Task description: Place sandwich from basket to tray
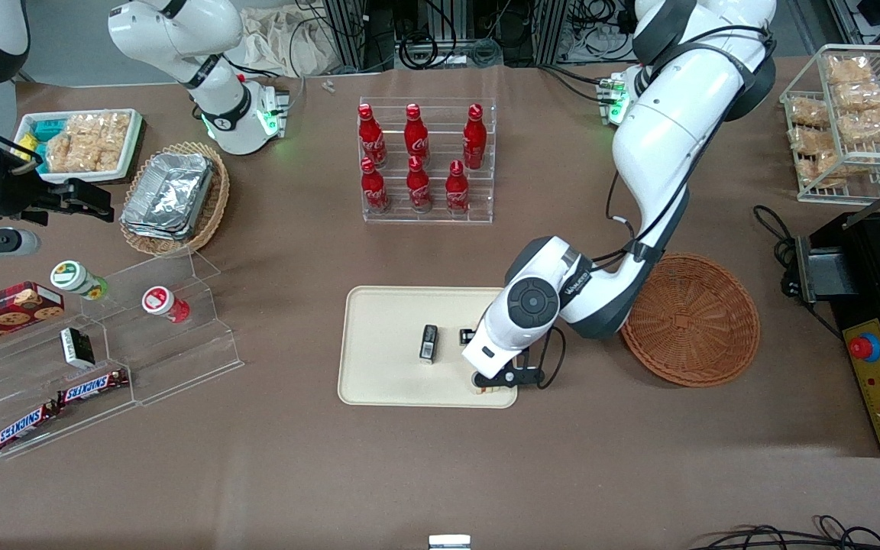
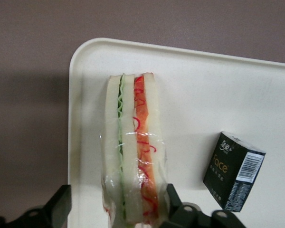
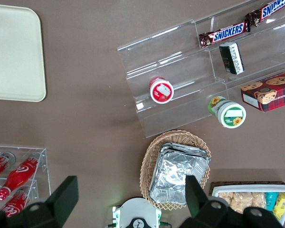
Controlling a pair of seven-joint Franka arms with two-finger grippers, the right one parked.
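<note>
The sandwich [image 2: 132, 152] lies on the tray [image 1: 386, 321], close to the tray's corner, at centre frame of the front view. The gripper [image 2: 116, 209] hangs directly over it with its fingers [image 2: 61, 204] spread apart, one on each side of the wrapped wedge and not pressing it. A small black box [image 2: 233, 171] rests on the tray just beside the sandwich. The basket [image 1: 696, 321] sits right of centre in the front view, next to the tray.

six red bottles [image 1: 418, 159] in rack [image 1: 427, 215]
</note>
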